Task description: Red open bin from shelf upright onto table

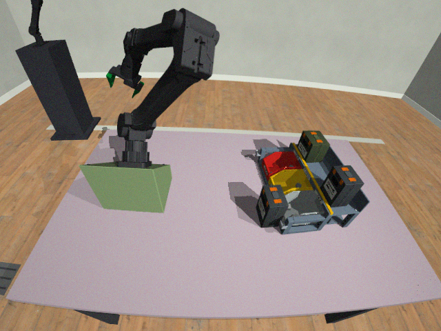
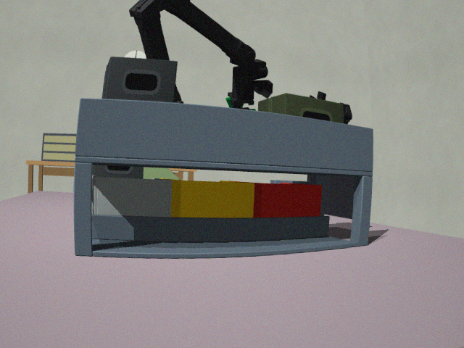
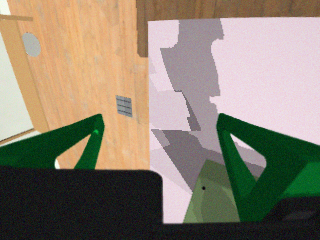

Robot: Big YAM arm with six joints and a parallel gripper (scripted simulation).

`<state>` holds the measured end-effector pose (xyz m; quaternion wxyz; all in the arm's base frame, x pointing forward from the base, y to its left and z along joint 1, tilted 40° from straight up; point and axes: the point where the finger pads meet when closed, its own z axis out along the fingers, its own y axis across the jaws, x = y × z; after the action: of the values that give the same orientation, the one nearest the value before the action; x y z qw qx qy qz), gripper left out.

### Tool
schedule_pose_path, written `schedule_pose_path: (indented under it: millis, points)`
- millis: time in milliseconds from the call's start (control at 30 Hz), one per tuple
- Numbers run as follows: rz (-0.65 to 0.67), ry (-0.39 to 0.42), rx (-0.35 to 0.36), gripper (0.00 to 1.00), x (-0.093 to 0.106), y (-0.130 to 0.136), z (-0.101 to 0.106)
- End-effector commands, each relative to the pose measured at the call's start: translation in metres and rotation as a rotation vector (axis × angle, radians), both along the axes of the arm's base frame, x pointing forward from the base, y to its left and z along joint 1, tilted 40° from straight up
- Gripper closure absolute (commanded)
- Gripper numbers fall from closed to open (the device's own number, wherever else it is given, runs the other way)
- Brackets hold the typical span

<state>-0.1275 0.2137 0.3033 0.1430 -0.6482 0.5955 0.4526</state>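
Observation:
The red open bin [image 1: 281,162] [image 2: 288,199] sits in the low blue-grey shelf [image 1: 302,224] [image 2: 225,130] on the right of the table, next to a yellow bin [image 1: 290,179] [image 2: 212,199] and a grey bin [image 2: 133,196]. Its parts are hidden from view. My gripper [image 1: 125,84] [image 3: 160,119], with green fingers, is open and empty. It hangs high over the table's far left corner, far from the shelf. In the exterior view it [image 2: 239,103] shows only partly behind the shelf top.
A green block [image 1: 129,187] holds the arm's base at the table's left. Two dark cases [image 1: 271,205] [image 1: 341,185] and an olive case [image 1: 313,145] [image 2: 305,107] stand on and beside the shelf. A dark pillar [image 1: 53,89] stands on the floor beyond the table [image 1: 196,267].

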Motion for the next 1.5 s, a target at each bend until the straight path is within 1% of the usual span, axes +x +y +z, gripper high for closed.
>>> schedule_pose_path:
  millis: [0, 100, 133, 167, 667, 700, 733, 1233, 1267, 1300, 1467]
  points:
    - [-0.031, 0.036, 0.006, 0.0, 0.002, 0.005, 0.026]
    - [-0.037, 0.038, 0.005, 0.0, 0.003, 0.006, 0.027]
    - [-0.043, 0.031, -0.012, 0.0, 0.003, 0.007, 0.017]
    - [-0.048, 0.041, -0.001, 0.0, 0.004, 0.008, 0.028]
    - [-0.132, 0.069, -0.034, 0.0, 0.015, 0.023, 0.036]
    - [-0.14, 0.06, -0.057, 0.0, 0.016, 0.024, 0.023]
    - [-0.146, 0.073, -0.041, 0.0, 0.017, 0.025, 0.037]
    - [-0.245, 0.109, -0.078, 0.0, 0.032, 0.042, 0.046]
    - [-0.254, 0.105, -0.094, 0.0, 0.033, 0.044, 0.037]
    - [-0.261, 0.114, -0.084, 0.0, 0.034, 0.045, 0.047]
    - [-0.303, 0.131, -0.099, 0.0, 0.041, 0.052, 0.051]
